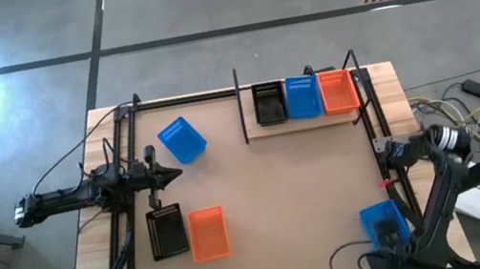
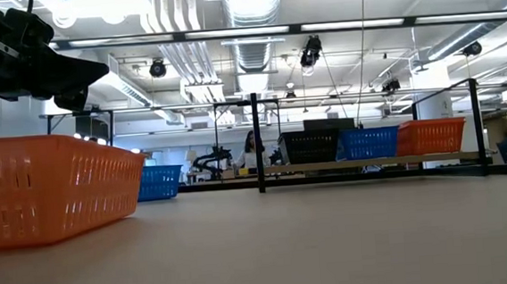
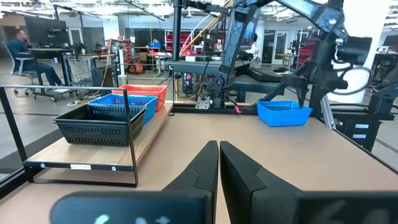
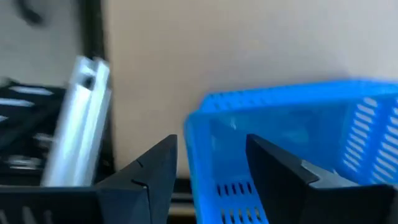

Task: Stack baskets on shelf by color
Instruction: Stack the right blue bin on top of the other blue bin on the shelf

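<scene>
A: Where is the right hand [image 4: 208, 165] sitting?

B: Low in the right of the high view, over the blue basket [image 1: 384, 221] by the tabletop's [image 1: 279, 196] near-right corner. In the right wrist view its fingers are standing apart, straddling that basket's wall: one finger outside, one inside. They are not clamping it.

A: And the left hand [image 1: 175, 173]?

B: It is hovering left of centre with its fingers pressed together, holding nothing. Another blue basket [image 1: 182, 139] is lying just above it in the frame, tilted; a black basket [image 1: 166, 231] and an orange basket [image 1: 207, 232] are lying side by side below it.

A: Which way is the shelf [image 1: 301, 123]?

B: Up the frame from the right hand, along the same right side. A black, a blue and an orange basket are already standing in a row on it, so I'd judge the right arm nearer for this carry, with the shelf's blue basket [image 1: 302, 98] as its target.

A: What is only one view giving us?

B: The high view is showing only the arm over the near-right basket; the wrist view is showing the straddle. The low view is showing neither the right hand nor its basket.
</scene>
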Robot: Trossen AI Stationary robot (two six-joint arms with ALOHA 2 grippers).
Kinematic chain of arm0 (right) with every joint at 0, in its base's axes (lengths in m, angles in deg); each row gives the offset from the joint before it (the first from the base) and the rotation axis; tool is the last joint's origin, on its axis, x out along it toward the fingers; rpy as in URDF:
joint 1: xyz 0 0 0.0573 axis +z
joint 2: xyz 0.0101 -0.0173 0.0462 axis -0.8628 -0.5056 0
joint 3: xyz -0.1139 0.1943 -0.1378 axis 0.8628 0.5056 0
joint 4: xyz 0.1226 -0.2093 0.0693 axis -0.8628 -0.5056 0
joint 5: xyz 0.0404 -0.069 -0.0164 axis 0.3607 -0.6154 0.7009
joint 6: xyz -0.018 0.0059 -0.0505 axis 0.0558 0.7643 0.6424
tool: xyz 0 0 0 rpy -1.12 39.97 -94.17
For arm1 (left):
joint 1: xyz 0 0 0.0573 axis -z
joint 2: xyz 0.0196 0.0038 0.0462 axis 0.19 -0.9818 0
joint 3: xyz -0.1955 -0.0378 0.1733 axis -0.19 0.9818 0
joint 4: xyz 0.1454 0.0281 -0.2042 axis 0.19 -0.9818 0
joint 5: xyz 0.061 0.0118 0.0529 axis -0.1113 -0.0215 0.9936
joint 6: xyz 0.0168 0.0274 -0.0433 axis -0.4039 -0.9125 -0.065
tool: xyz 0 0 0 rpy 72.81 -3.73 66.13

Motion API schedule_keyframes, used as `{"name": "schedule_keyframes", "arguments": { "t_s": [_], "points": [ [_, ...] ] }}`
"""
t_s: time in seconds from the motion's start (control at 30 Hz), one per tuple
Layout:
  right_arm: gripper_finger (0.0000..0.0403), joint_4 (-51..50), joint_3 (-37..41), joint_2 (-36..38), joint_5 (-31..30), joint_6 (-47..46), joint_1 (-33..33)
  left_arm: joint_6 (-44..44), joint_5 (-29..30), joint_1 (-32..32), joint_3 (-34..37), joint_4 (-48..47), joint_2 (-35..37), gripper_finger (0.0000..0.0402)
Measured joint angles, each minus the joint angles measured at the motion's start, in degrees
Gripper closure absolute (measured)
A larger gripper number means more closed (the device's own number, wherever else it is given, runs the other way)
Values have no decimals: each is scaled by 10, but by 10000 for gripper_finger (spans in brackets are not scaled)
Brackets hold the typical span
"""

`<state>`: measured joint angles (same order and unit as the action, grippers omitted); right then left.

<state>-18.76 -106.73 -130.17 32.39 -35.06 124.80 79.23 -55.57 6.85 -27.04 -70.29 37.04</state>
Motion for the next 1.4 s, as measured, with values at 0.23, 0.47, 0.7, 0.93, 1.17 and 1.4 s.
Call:
{"name": "schedule_keyframes", "arguments": {
  "t_s": [0.23, 0.47, 0.7, 0.93, 1.17, 1.4],
  "points": [
    [257, -61, -42, -75, 29, 33, 13, 0, 0, 0, 0, 0, 0, 402],
    [339, -96, -47, -85, 24, 44, 13, 0, 0, 0, 0, 0, 0, 402],
    [390, -99, -62, -75, -67, 93, -9, 0, 0, 0, 0, 0, 0, 402],
    [391, -102, -101, -46, -299, 261, -105, 0, 0, 0, 0, 0, 0, 402],
    [391, -163, -100, 48, -438, 387, -252, 0, 0, 0, 0, 0, 0, 402],
    [392, -151, -98, 144, -482, 458, -483, 0, 0, 0, 0, 0, 0, 402]
  ]
}}
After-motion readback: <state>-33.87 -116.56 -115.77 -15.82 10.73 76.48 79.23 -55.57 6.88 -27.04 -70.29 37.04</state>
